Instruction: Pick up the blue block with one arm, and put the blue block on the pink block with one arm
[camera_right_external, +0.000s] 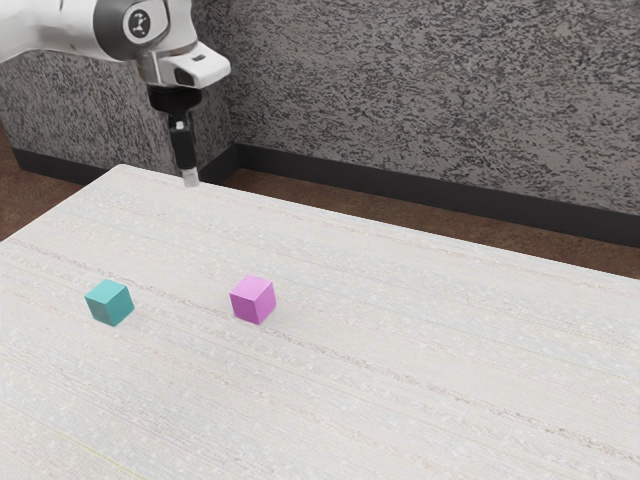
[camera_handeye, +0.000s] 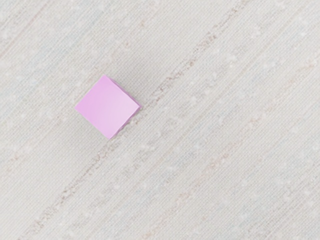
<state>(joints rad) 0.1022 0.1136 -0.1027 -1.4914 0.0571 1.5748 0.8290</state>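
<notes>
Blue block (camera_right_external: 109, 302) seen resting on table (camera_right_external: 420, 370), apart from pink block (camera_right_external: 252, 299); gripper (camera_right_external: 187, 177) held high, grip state cannot be told.

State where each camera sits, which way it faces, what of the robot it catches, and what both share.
Exterior view: beside the arm, above the table, looking down across it toward the speckled wall; the pincer shows upper left, the blue block and pink block nearer.
Wrist view: on the arm's hand, facing straight down at the pink block.
Shared: the pink block and the table.
</notes>
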